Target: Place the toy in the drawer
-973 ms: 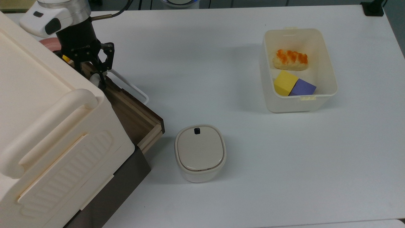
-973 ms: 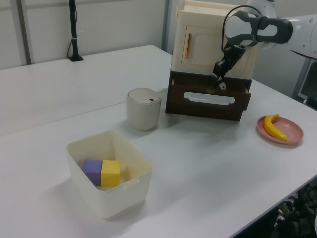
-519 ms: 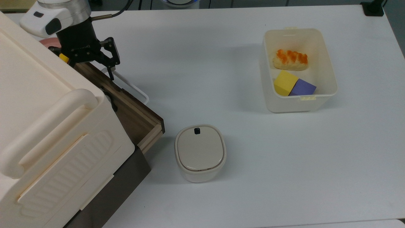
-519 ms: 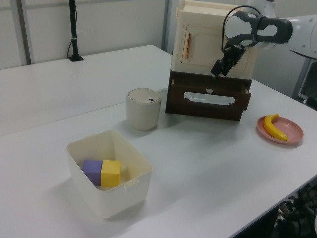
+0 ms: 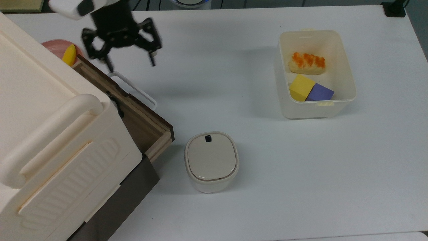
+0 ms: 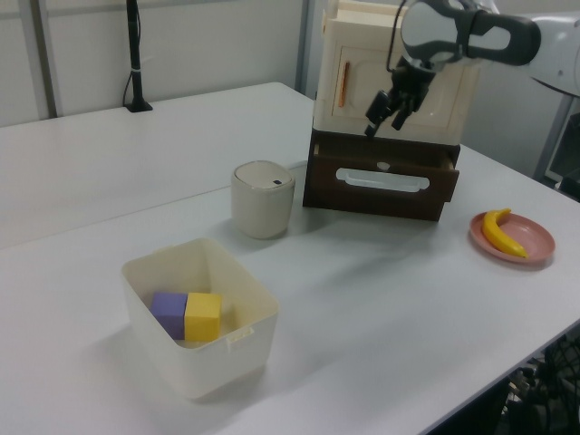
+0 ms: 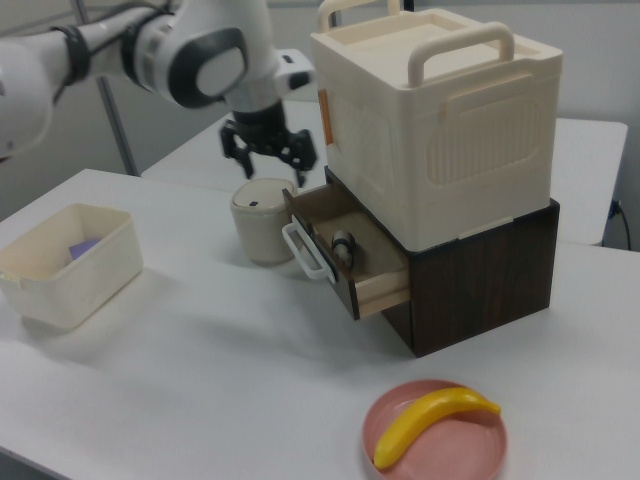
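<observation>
Your gripper (image 5: 129,63) hangs at the top view's upper left, fingers spread wide, holding nothing and touching nothing, above the open drawer (image 7: 370,272). The toy (image 7: 343,243) lies inside that drawer, seen near the right view's centre.

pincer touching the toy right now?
Apart. In the right view the open pincer hangs above the table beside the drawer, while the toy lies inside the drawer, clear of the fingers.
</observation>
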